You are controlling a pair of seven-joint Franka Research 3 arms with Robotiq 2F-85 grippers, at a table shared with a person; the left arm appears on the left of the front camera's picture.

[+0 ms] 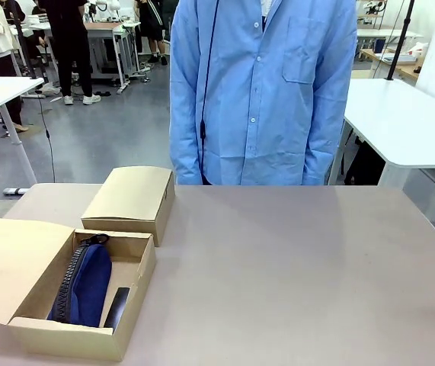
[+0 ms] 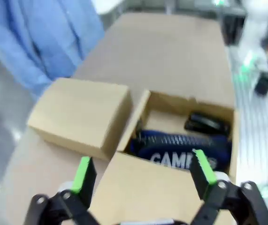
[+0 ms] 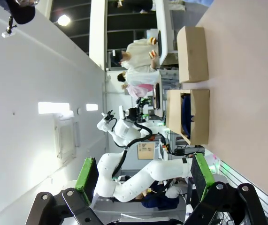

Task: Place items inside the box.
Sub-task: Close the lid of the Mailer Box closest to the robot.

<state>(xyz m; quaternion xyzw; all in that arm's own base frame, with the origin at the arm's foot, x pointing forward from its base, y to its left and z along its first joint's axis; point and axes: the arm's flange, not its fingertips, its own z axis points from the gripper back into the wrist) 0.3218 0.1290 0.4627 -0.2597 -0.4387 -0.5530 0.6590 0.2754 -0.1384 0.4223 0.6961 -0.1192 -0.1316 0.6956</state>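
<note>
Both jaws gape wide, empty; navy "CAMPUS" pouch [image 1: 84, 284] lies zipped in box [image 1: 72, 335].

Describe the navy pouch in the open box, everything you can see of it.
The navy pouch is soft fabric, lying lengthwise in the open box against its left wall. A dark zip runs along its upper edge, with the pull at the far end. White lettering reading "CAM…" shows on its side in the left wrist view; the rest is hidden mainly by the left gripper's finger. A black stapler lies beside it on the box floor, close or touching. Nothing grips it.
</note>
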